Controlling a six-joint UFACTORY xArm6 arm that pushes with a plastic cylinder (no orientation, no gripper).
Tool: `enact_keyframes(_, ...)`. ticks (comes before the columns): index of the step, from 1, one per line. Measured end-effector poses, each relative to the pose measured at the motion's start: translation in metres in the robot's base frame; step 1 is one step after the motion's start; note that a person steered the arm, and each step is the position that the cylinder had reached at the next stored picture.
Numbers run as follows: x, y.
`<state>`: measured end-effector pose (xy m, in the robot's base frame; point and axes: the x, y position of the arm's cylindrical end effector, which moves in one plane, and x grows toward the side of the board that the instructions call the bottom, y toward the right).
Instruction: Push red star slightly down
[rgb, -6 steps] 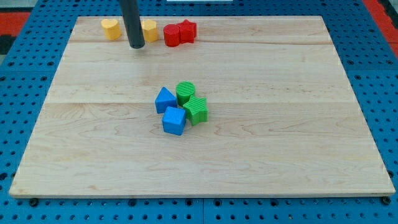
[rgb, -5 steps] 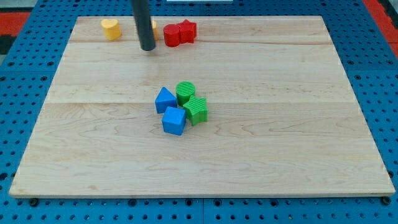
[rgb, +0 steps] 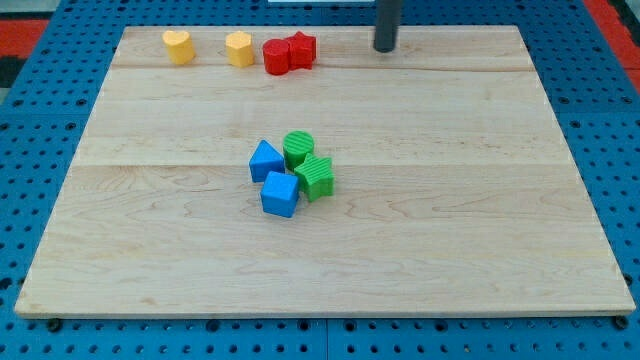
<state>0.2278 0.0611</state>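
Note:
The red star (rgb: 302, 48) lies near the view's top edge of the wooden board (rgb: 450, 200), touching a red round block (rgb: 277, 57) on its left. My tip (rgb: 385, 48) is on the board to the right of the red star, about a block's width or two away, at nearly the same height in the view. It touches no block.
A yellow heart block (rgb: 178, 46) and a yellow hexagon block (rgb: 239, 48) sit left of the red pair. At mid-board a blue triangle block (rgb: 265, 160), a blue cube (rgb: 280, 194), a green cylinder (rgb: 298, 148) and a green ridged block (rgb: 316, 177) cluster together.
My tip has moved from beside the yellow hexagon block, left of the red blocks, across to the right of the red star. No block has moved.

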Motion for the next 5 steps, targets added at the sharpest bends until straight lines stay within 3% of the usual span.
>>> enact_keyframes(1,-0.012,-0.051)
enact_keyframes(2,0.01,-0.068)
enact_keyframes(4,0.065,-0.084)
enact_keyframes(5,0.047,-0.067)
